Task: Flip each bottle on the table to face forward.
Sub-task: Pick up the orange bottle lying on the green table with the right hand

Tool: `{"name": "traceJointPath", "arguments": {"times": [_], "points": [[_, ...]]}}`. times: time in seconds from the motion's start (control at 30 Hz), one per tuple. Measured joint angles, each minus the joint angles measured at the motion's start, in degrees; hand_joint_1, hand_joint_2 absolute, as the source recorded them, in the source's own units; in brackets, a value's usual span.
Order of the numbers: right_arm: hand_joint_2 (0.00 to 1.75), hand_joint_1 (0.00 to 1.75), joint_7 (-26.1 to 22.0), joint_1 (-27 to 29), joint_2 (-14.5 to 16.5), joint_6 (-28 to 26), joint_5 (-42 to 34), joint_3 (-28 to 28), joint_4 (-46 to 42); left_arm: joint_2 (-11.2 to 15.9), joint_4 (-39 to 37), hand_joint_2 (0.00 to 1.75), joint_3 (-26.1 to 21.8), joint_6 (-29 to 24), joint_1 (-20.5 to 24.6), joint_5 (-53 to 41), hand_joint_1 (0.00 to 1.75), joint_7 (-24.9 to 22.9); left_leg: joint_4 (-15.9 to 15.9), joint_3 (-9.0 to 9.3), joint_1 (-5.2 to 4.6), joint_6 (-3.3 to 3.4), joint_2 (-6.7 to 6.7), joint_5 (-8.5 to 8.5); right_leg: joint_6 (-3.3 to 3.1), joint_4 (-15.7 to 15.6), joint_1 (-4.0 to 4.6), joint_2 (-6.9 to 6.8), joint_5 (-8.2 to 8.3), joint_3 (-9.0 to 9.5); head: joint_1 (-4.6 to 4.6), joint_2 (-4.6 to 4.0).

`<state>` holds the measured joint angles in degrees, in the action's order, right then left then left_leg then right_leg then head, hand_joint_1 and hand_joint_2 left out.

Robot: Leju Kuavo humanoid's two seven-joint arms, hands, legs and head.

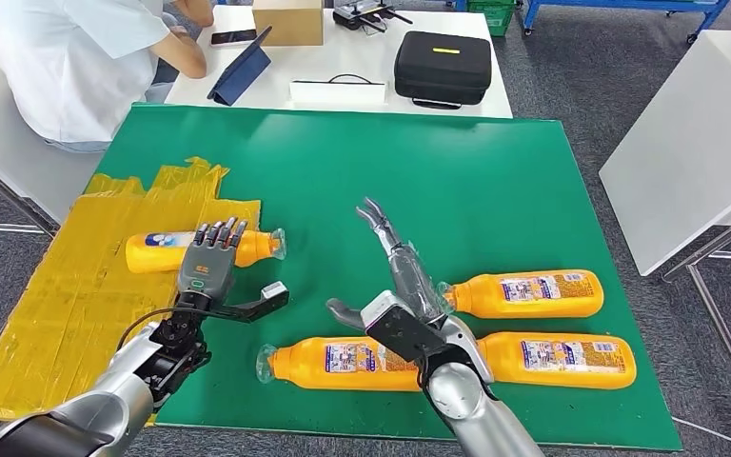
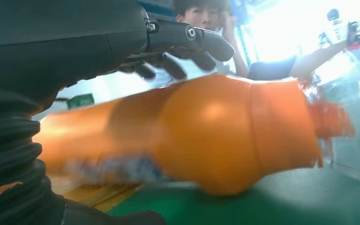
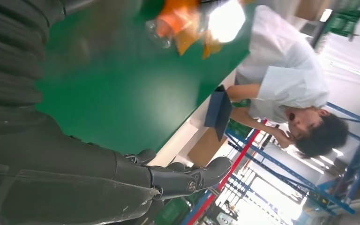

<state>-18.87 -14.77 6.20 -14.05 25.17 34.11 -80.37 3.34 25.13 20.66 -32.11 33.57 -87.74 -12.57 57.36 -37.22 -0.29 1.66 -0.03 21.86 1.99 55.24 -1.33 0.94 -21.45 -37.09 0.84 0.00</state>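
Observation:
Four orange bottles lie on their sides on the green mat. The left bottle sits partly on the yellow tape, cap pointing right, and appears close and blurred in the left wrist view. My left hand lays its fingers over the top of that bottle, thumb spread away on the near side. Another bottle lies near the front edge. Two more lie at the right, a farther one and a nearer one. My right hand hovers open to the left of them, fingers stretched out and holding nothing.
A patch of yellow tape covers the mat's left side. Behind the mat a white table carries a black case, a cardboard box and a tablet. A person sits at the far left. Another white table stands to the right.

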Motion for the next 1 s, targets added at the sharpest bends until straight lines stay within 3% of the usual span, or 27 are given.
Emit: {"name": "traceJointPath", "arguments": {"times": [0.13, 0.33, 0.57, 0.83, 1.0], "points": [[1.75, 0.0, 2.1, 0.0, -0.1, 1.0, 7.2, 0.4, 0.2, -0.8, -0.7, 1.75, -3.4, 0.7, 0.2, -0.9, 0.0, 0.5, 0.0, 0.02, 0.0, 0.0, -0.01, -0.01, 0.01, 0.0, 0.0, 0.0, 0.01, 0.03, 0.01, 0.0], [1.75, 0.0, 4.7, -0.1, -1.2, 6.2, 21.3, 3.0, 0.2, -2.2, -0.8, 1.75, -8.5, -3.9, -0.3, 0.6, 0.0, 4.4, 0.0, 0.02, 0.0, 0.0, -0.01, -0.01, 0.01, 0.0, 0.0, 0.0, 0.01, 0.02, 0.01, 0.0], [1.75, 0.0, 5.8, -0.2, -2.6, 8.4, 26.1, 4.7, 0.3, -3.5, -0.7, 1.75, -12.7, -5.4, -0.5, 2.2, 0.0, 7.3, 0.0, -0.03, -0.01, 0.02, -0.06, -0.02, 0.01, 0.0, -0.01, -0.01, 0.01, 0.0, 0.0, 0.0], [1.75, 0.0, 6.6, -1.1, -4.5, 13.2, 35.8, 8.9, 5.6, -6.4, 2.3, 1.75, -20.2, -5.4, -1.0, 15.5, 0.0, 25.1, 0.0, -0.06, -0.01, 0.02, -0.11, -0.02, 0.02, 0.0, -0.01, -0.03, 0.01, -0.01, 0.0, 0.0], [1.75, 0.0, 8.9, -2.7, -4.9, 13.3, 39.0, 11.8, 11.8, -8.7, 8.3, 1.75, -22.3, -1.3, -3.0, 28.7, 0.0, 35.8, 0.0, -0.05, -0.01, 0.02, -0.12, -0.02, 0.02, 0.0, -0.01, -0.03, 0.01, -0.01, 0.01, 0.0]]}}
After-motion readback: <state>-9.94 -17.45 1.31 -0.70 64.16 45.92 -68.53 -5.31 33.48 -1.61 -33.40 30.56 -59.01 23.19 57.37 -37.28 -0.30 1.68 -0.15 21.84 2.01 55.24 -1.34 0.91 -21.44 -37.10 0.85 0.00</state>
